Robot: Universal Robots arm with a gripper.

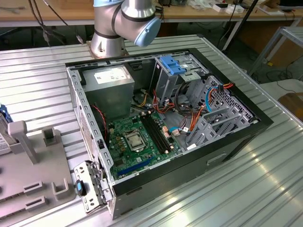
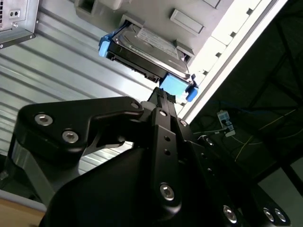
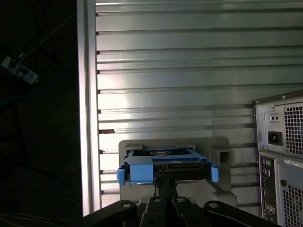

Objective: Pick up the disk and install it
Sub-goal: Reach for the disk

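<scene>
Disk (image 3: 163, 166), blue edge below the jaws

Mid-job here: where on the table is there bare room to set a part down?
Bare ribbed table on the exterior view's right of the computer case. Another bare strip between the case, the arm's base and the grey fixture. The fixture itself holds the disk. Crowded: inside the case, cables around the drive bay.

Robotics lab, slotted aluminium table (image 1: 265, 189), cable-strewn wooden benches (image 1: 57, 12)
</scene>
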